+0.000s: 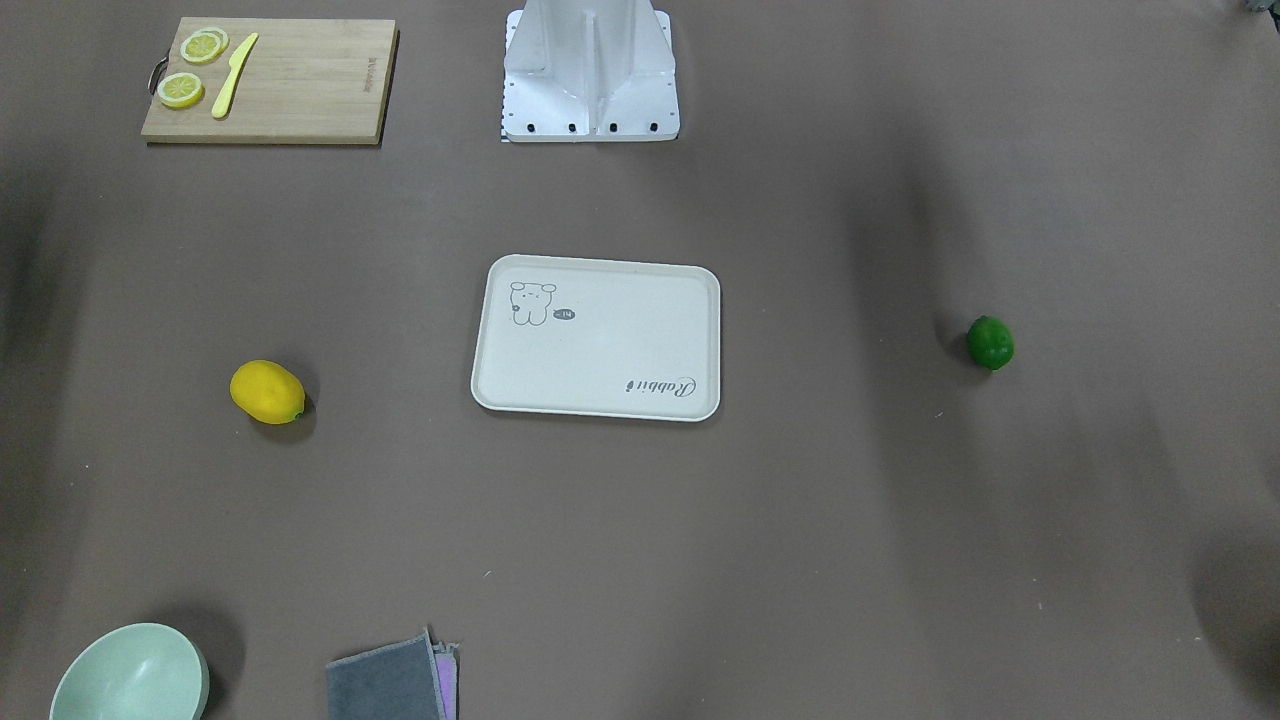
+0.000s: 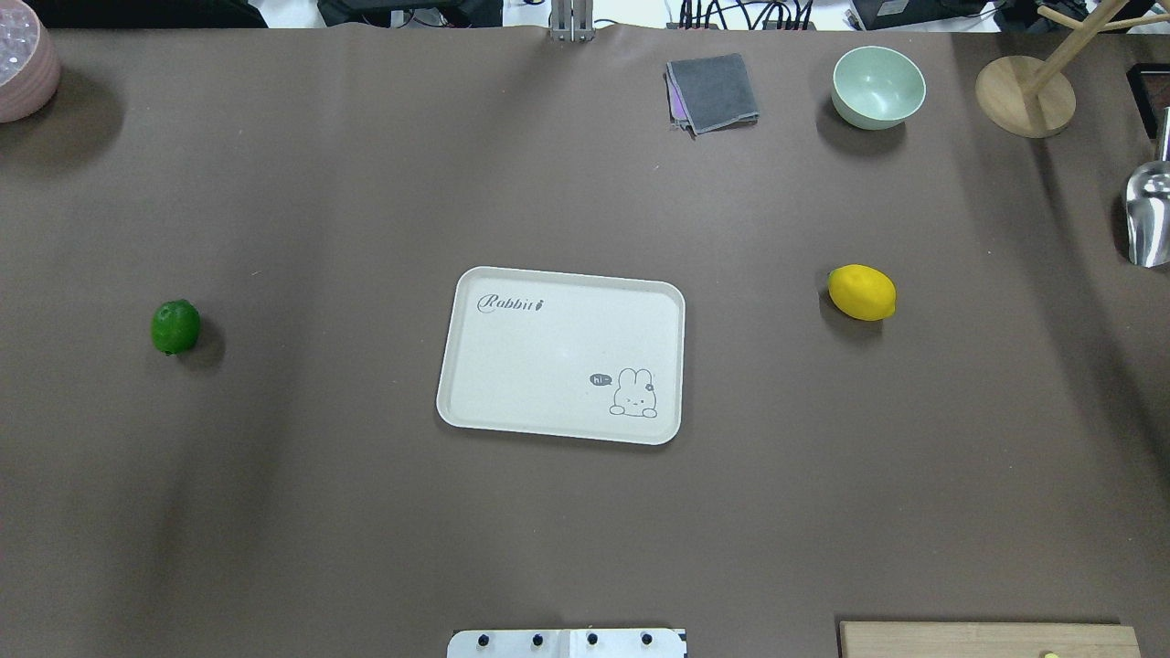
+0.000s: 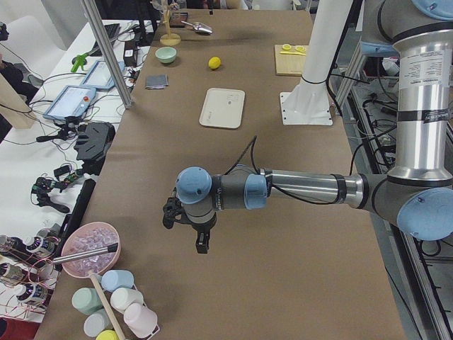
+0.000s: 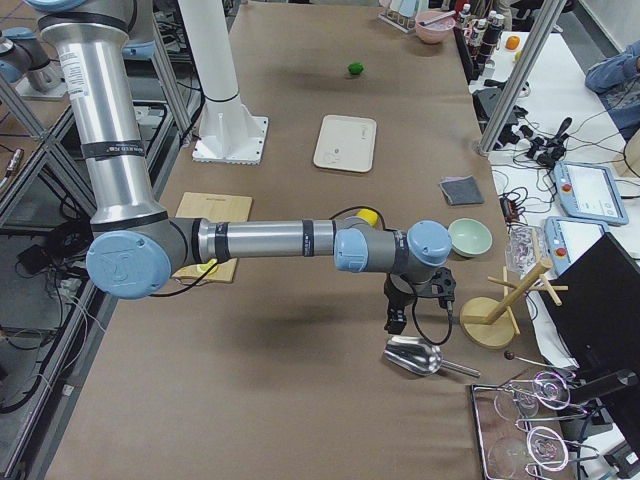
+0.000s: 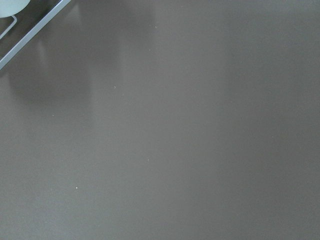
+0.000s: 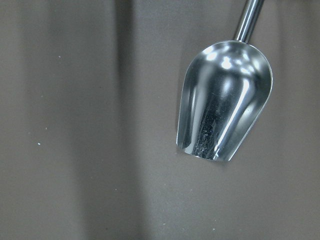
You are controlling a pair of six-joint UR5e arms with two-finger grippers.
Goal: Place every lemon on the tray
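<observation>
The yellow lemon [image 1: 267, 392] lies on the brown table on my right side [image 2: 862, 292]. The dark green lemon [image 1: 990, 342] lies on my left side [image 2: 175, 326]. The cream-white tray [image 1: 620, 360] sits between them, empty [image 2: 548, 366]. My left gripper [image 3: 185, 230] shows only in the exterior left view, hanging over the table's left end, far from the green lemon. My right gripper [image 4: 418, 300] shows only in the exterior right view, over the right end high above the table near a metal scoop [image 4: 415, 355]. I cannot tell whether either is open or shut.
A wooden cutting board [image 1: 270, 85] with lemon slices and a yellow knife lies beside the robot base [image 1: 590, 80]. A green bowl [image 2: 877, 87], a grey cloth [image 2: 717, 91] and a wooden stand [image 2: 1024, 91] stand along the far edge. A pink bowl [image 2: 23, 64] is at the far left.
</observation>
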